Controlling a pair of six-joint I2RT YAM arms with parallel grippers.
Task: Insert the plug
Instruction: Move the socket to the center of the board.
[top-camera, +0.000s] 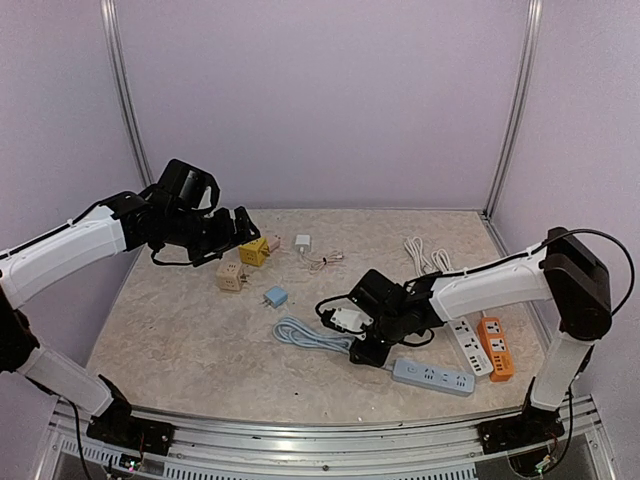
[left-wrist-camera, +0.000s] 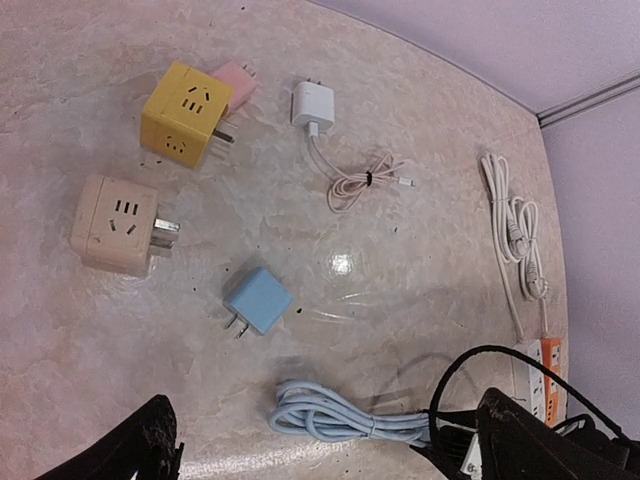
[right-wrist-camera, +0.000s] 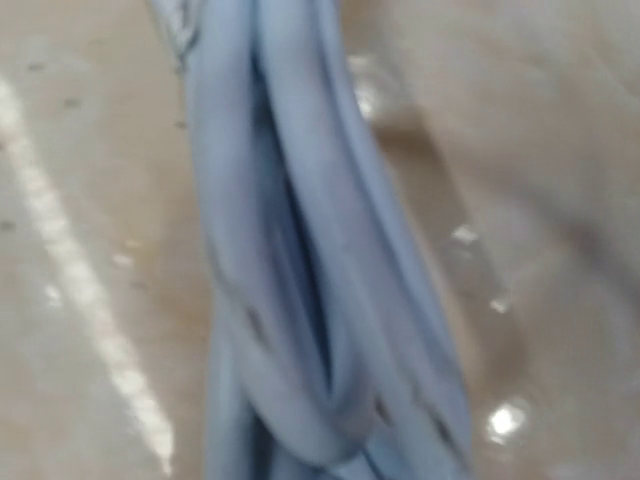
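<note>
1. Left hand (top-camera: 243, 231) hovers over the far left of the surface (top-camera: 180, 330), jaws spread wide, holding nothing.
2. Near that hand lie a yellow cube socket (top-camera: 254, 250), a beige cube socket (top-camera: 231, 276) and a blue adapter (top-camera: 275, 296), each apart from the others.
3. White charger (top-camera: 303, 242) lies far, near centre, its thin lead bundled beside it.
4. Coiled pale-blue cable (top-camera: 310, 335) lies near centre. The right wrist view shows it close and blurred.
5. Right hand (top-camera: 352, 322), jaws narrow, grips the coil's right end.
6. Blue-grey power strip (top-camera: 432, 376) lies just right of that hand and nearer.
7. White power strip (top-camera: 468, 345) and orange power strip (top-camera: 495, 348) lie side by side, further right.
</note>
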